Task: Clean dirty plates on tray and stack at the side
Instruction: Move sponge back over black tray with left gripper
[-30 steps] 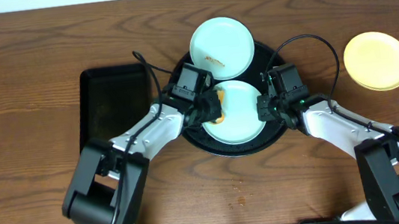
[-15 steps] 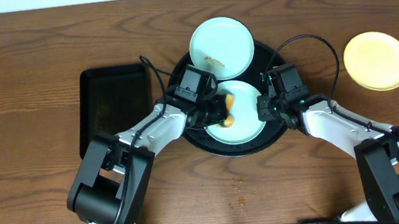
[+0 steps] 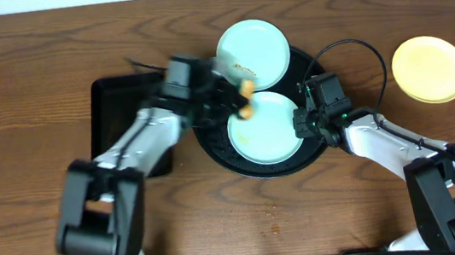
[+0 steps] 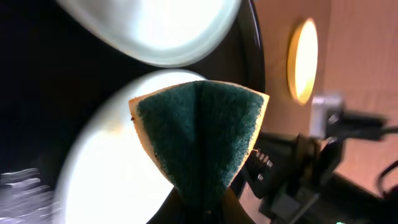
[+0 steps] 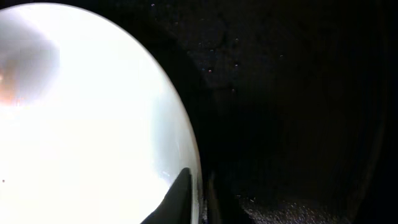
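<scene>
The round tray [image 3: 218,158] sits mid-bench [image 3: 31,64]. One mint plate [image 3: 267,132] lies flat in the tray's middle. A second mint plate [image 3: 251,49] with a thin brown smear rests over the tray's far rim, overlapping the first plate's far edge. The yellow plate [image 3: 430,68] lies on bare wood well to the right of the tray.

The left fingers [image 4: 163,216] are clenched on a folded sponge [image 4: 199,137], its green face outward. They hold it over the tray's far-left part, where the two mint plates meet. The left arm is blurred.

The right fingers [image 5: 180,193] sit close together astride the middle plate's right rim. I cannot tell whether they press it.

A rectangular tray [image 3: 119,114] lies just left of the round tray.
</scene>
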Robot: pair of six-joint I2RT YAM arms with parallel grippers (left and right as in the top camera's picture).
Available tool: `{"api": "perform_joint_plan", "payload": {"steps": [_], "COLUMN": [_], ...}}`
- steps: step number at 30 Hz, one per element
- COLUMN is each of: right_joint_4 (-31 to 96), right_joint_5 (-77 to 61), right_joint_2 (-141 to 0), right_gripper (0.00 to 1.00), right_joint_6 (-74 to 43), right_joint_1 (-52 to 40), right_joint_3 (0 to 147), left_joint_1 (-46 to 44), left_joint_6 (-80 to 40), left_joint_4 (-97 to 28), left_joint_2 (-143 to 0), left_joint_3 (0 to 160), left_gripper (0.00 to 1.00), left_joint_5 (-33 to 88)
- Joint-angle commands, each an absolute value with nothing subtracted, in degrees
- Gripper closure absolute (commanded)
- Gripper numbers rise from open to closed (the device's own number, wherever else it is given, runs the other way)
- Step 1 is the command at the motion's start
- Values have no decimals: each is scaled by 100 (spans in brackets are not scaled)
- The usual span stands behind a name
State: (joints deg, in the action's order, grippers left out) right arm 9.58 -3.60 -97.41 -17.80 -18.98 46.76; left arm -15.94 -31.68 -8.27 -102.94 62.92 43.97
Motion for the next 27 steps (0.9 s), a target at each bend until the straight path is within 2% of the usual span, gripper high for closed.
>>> {"api": "perform_joint_plan", "payload": {"steps": [1, 6, 12, 19, 23, 27], "right_joint_4": [947, 921, 917, 921, 921, 934], "right_joint_5": [-281, -281, -283, -279, -281, -281], "right_joint_2": [-9817, -9817, -9817, -9817, -9817, -9817], "right_gripper": [86, 80, 74, 68, 68, 68], "right_joint_6": [-1815, -1815, -1815, -1789, -1752, -1754], "right_joint_1": [-1953, -1953, -1953, -1953, -1953, -1955], "right_joint_3": [4633, 4633, 4633, 4633, 4633, 4633], "left_joint_1": [-993, -189, 19, 21, 21, 21], "left_joint_6": [-2609, -1693, -1302, -1249, -1249, -1247], "left_joint_4": [-1260, -2368, -3105, -3057, -3061, -3059], "left_joint_2": [-9837, -9583, -9653, -9929, -10090, -10171], "left_joint_3": [6429, 6429, 6313, 6187, 6187, 6187], "left_gripper": [92, 92, 92, 88, 60, 40], "left_joint_5": [4270, 2967, 572, -364, -366, -368]}}
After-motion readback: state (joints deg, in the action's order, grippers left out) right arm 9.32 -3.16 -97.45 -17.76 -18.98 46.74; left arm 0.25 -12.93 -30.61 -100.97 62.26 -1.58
